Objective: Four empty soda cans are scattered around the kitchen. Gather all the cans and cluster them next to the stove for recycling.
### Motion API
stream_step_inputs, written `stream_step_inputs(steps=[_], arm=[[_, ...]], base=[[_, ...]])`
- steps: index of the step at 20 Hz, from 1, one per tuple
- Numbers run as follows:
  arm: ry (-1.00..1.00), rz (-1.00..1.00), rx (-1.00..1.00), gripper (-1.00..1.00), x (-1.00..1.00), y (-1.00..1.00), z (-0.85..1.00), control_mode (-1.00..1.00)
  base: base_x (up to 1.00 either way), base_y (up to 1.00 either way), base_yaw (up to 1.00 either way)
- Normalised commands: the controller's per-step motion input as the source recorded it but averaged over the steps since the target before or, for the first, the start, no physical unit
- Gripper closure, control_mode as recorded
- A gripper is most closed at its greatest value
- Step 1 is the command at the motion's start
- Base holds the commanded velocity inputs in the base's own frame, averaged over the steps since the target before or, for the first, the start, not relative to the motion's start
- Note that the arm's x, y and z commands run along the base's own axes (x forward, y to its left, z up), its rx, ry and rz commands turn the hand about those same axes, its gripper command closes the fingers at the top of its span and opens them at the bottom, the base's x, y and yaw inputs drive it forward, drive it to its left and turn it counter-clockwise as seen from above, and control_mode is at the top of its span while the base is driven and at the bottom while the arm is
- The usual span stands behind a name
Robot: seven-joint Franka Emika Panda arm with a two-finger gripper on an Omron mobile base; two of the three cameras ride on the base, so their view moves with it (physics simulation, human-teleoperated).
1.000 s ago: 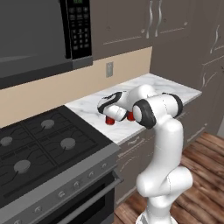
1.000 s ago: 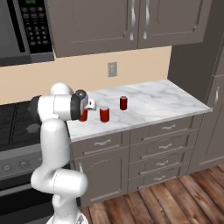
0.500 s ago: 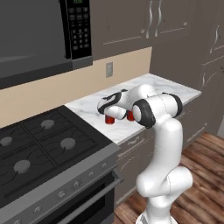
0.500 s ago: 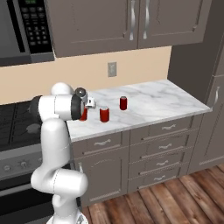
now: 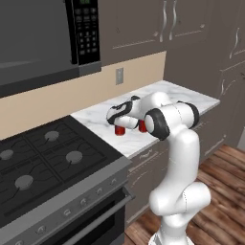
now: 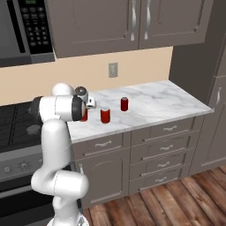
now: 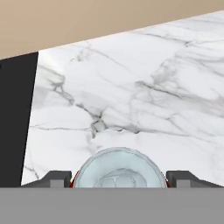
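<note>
Can [image 7: 119, 168] sits right between the tool's [image 7: 119, 179] two fingertips [image 7: 56, 178], silver top up — in the hand view the tips flank it on both sides, red side wall just peeking at the edges. Whether the pads actually press it, can't tell; jaws are about can-width apart around it. Same can in left base view [image 5: 119, 129], standing upright on the marble tabletop [image 5: 186, 98], under the tool [image 5: 120, 115], near the stove's [image 5: 48, 158] right edge but not touching it. In right base view this can [image 6: 84, 115] is partly hidden behind the arm's dark joint.

Second can [image 6: 105, 115] stands upright just beside the first, toward the tabletop's [image 6: 167, 99] front edge; in left base view it [image 5: 142, 126] shows partly behind the arm. Third can [image 6: 124, 104] upright a bit further right and back, apart from the other two.

Stove w/ black burners lies left of the tabletop; in hand view its black top [image 7: 15, 118] runs down the left side. Microwave [image 5: 43, 38] hangs above the stove, outlet [image 6: 113, 69] on the beige wall behind the cans, dark cabinets [image 6: 132, 22] above — drawers [image 6: 163, 150] below.
</note>
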Motion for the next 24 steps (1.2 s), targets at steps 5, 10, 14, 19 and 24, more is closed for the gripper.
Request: stream_step_inputs(steps=[5,10,14,19,24], arm=[[-0.06,0.0,0.0,1.0,-0.34,0.0,-0.28,-1.0],[-0.09,0.0,0.0,1.0,-0.34,0.0,-0.22,-1.0],[-0.09,0.0,0.0,1.0,-0.22,0.0,-0.17,-1.0],[-0.11,0.0,0.0,1.0,-0.16,0.0,-0.15,-1.0],[-0.11,0.0,0.0,1.0,-0.16,0.0,-0.17,-1.0]], base=[[0.0,0.0,0.0],[0.0,0.0,0.0],[0.0,0.0,0.0],[0.0,0.0,0.0],[0.0,0.0,0.0]])
